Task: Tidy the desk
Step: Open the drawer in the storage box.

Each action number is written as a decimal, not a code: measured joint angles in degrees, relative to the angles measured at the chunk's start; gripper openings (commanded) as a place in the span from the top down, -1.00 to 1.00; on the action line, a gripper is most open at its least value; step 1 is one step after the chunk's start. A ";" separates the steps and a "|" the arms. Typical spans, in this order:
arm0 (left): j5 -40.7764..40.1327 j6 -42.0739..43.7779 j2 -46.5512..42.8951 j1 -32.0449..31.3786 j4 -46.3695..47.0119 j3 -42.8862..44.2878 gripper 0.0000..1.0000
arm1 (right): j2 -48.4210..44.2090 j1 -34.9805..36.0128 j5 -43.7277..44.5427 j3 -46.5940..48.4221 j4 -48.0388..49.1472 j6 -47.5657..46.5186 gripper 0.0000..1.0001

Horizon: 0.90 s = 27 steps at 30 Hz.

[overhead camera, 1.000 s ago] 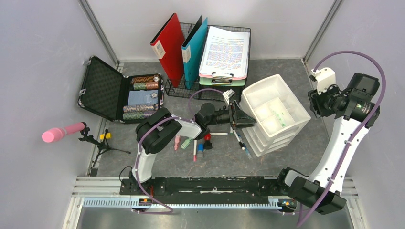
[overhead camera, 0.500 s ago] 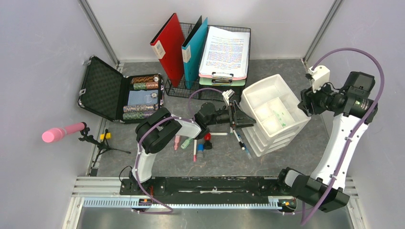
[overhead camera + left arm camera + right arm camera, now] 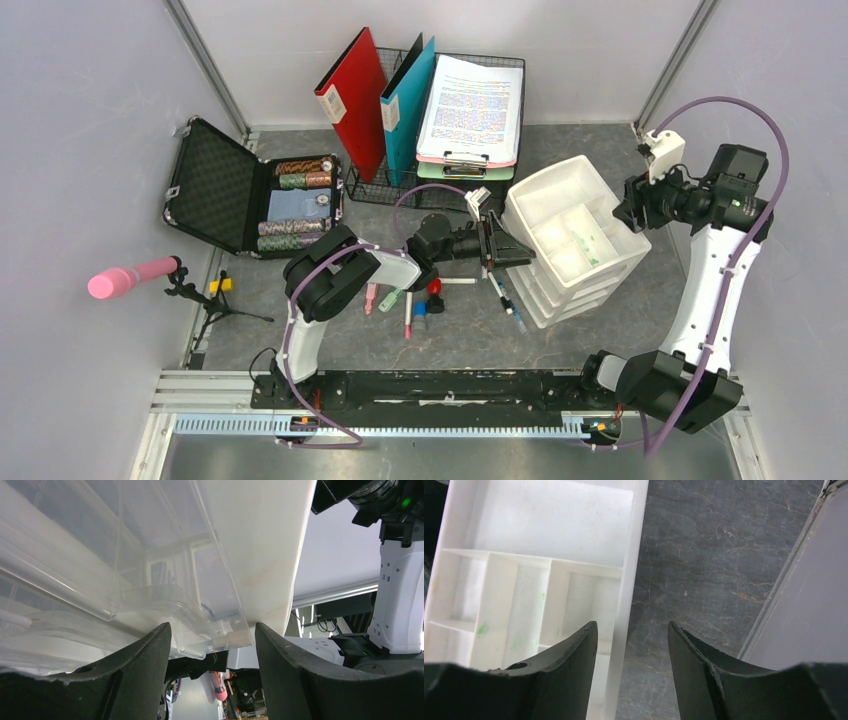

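- Risk first: white drawer unit (image 3: 575,235) light-looking and standing skewed on the desk (image 3: 470,345); likely to slide or tip to the right if shoved rather than gripped by the left claw (image 3: 212,630).
- Left claw open, fingers spread before the clear drawer front on the unit's left side; nothing held; contact with the plastic impossible to tell.
- Possible snag on the clear drawer lip if closed off-centre, leaving the drawer pulled crooked or right out.
- Right claw (image 3: 631,627) also open and empty, hovering above the unit's right rim, half over white compartments, half over bare stone; a knock against that rim likely on a straight descent.
- Loose pens (image 3: 415,305) lying just beside the left forearm; easily swept or rolled off by any swing of that arm.
- Desk flat beneath everything, walled in pale grey, rail (image 3: 430,385) along the near edge by the arm bases.
- Long axis judged left to right, parallel to the rail; short axis from rail toward the back wall and the wire rack (image 3: 372,192) of folders.
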 measured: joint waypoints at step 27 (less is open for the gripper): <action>0.13 -7.63 4.02 0.04 9.01 3.58 -0.23 | -1.38 2.47 5.88 -8.28 12.31 9.33 1.00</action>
